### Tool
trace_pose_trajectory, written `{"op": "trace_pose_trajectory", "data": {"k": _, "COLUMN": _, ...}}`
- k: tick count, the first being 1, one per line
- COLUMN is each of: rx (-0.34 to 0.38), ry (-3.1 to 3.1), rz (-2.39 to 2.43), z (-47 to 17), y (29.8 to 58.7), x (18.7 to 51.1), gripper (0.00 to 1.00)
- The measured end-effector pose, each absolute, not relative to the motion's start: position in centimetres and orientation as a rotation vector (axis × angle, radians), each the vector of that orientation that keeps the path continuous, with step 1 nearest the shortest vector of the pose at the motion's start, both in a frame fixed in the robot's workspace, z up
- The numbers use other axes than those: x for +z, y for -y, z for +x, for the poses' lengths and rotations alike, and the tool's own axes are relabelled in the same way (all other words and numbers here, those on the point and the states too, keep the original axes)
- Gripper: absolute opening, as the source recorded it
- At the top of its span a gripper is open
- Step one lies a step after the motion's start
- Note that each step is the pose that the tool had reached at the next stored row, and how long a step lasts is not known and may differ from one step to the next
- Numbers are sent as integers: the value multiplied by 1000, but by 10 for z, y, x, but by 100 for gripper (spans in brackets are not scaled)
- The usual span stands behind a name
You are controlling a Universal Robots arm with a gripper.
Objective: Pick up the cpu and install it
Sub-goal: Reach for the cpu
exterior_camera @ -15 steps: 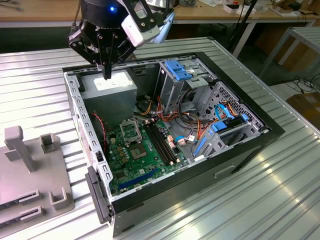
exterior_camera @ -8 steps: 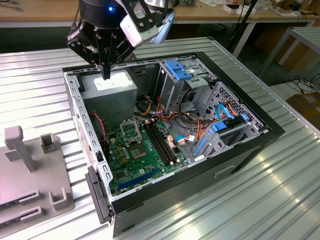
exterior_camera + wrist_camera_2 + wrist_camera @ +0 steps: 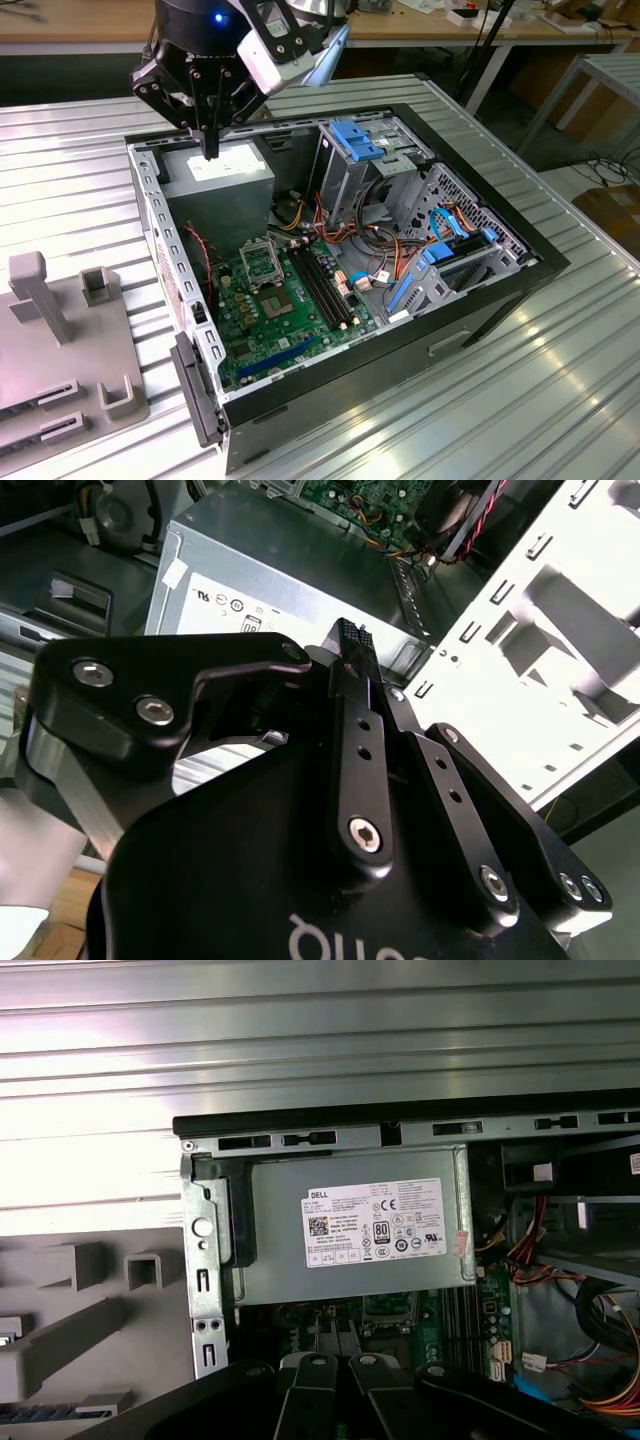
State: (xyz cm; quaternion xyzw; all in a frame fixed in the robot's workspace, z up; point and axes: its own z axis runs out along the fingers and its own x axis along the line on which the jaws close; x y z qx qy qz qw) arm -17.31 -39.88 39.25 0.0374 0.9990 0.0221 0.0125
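Exterior view shows the black robot gripper (image 3: 210,152) with its fingers pressed together, just above the big grey metal box with a white label (image 3: 225,178) in the open black computer case (image 3: 545,265). Where the small silver square cpu is, I cannot tell.

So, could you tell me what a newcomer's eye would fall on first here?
The open computer case on the ribbed metal table, with its green board and blue drive clips. Then the robot's black hand, poised above the grey power supply box at the exterior view's left of the case.
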Motion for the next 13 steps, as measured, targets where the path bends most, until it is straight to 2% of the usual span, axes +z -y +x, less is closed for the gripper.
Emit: {"op": "trace_pose_trajectory", "data": {"k": 13, "rx": 69, "ry": -3114, "rz": 117, "z": -177, "y": 399, "x": 392, "gripper": 11}}
